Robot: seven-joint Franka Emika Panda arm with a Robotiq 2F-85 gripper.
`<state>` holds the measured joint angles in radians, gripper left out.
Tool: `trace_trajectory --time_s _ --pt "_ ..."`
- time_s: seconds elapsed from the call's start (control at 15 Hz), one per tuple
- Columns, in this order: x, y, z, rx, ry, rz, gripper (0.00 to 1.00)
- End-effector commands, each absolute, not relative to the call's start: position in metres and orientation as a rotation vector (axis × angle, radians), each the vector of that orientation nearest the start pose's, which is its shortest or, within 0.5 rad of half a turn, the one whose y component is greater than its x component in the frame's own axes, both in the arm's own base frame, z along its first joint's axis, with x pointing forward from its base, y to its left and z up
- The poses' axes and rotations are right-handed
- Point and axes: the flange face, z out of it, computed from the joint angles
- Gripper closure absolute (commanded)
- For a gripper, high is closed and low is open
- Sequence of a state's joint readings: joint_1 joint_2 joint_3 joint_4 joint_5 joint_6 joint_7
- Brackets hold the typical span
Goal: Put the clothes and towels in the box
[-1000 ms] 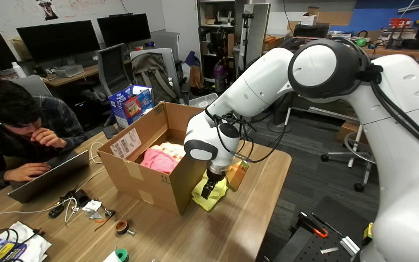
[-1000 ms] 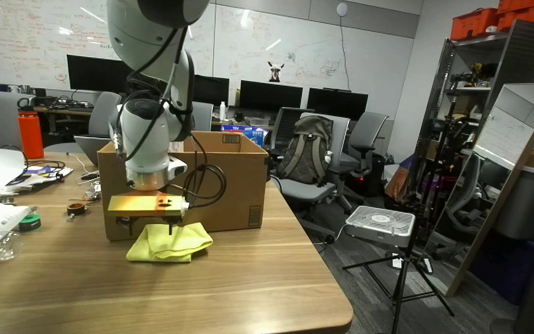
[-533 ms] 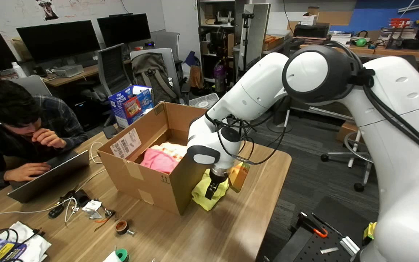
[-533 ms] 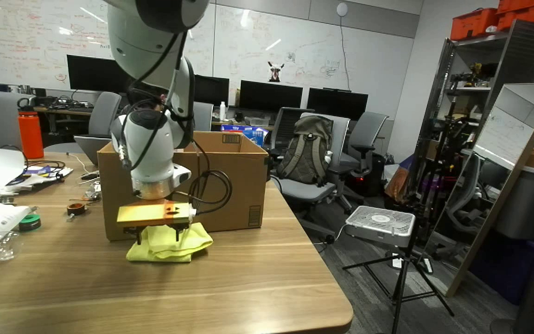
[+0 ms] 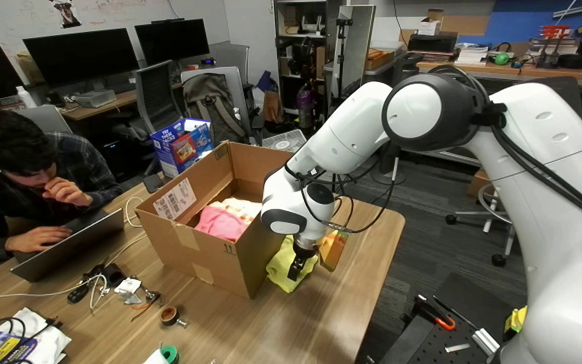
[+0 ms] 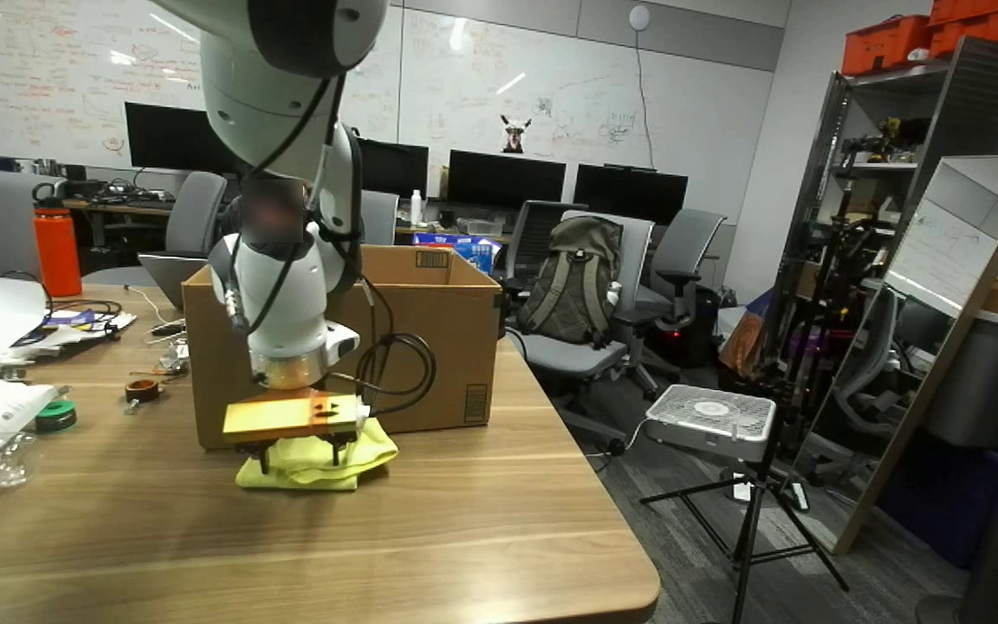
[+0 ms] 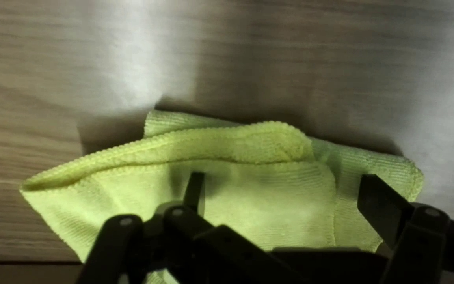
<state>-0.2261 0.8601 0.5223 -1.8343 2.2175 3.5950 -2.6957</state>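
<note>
A folded yellow towel (image 5: 280,263) lies on the table beside the cardboard box (image 5: 190,253). It also shows in an exterior view (image 6: 373,446) and fills the lower middle of the wrist view (image 7: 266,197). My gripper (image 6: 301,465) points down at the towel with its fingers spread wide. In the wrist view the open gripper (image 7: 284,177) has both fingertips over the towel, with nothing pinched between them. I cannot tell whether the tips touch the cloth. Inside the box lie a pink cloth (image 5: 220,225) and a white and orange patterned cloth (image 5: 243,208). The box's wall (image 6: 438,355) hides them in an exterior view.
The box's tall side wall stands close beside the towel and my wrist. A person with a laptop (image 5: 71,242) sits on the box's far side. Tape (image 5: 169,316), cables and small parts lie on the table (image 5: 271,328). The table's edge is near the towel.
My gripper has moved down toward the towel and slightly right in an exterior view, with its fingers staying apart. The towel and box have not moved.
</note>
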Motion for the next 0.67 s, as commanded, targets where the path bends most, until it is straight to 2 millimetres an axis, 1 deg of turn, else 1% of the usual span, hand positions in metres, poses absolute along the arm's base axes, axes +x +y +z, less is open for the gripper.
trace_trajectory --time_s 0.0,0.27,0.6 --pt "0.515 0.061 0.086 -3.039 -0.718 -0.367 0.0" --pt "0.527 0.063 0.078 -3.033 -0.691 -0.401 0.0" --pt "0.547 0.054 0.073 -3.053 -0.679 -0.473 0.0"
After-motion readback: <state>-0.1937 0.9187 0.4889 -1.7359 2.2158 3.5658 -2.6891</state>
